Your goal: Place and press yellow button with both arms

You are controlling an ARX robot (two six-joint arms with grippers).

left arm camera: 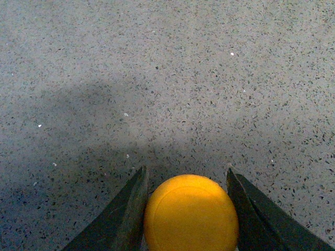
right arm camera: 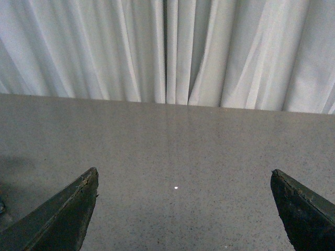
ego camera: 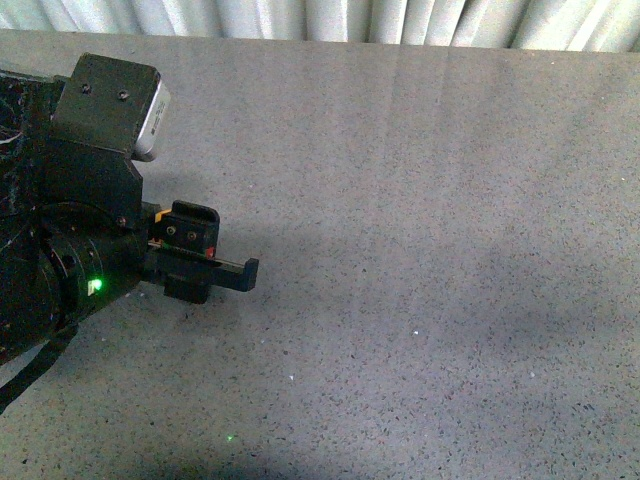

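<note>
Fingers of the left gripper, dark and flat, are clamped on the round yellow-orange push button, one against each side of the cap. Place step is judged to be in hand. Whether the base is seated on the grey speckled tabletop cannot be told. Bulky black left arm is seen at 9 o'clock in the front view, held low, gripper pointed toward 3 o'clock. Right gripper is spread wide and empty, levelled at the white pleated curtain. Next: button to be set upright, released, then pressed squarely from above. A tilted base is likely to tip.
</note>
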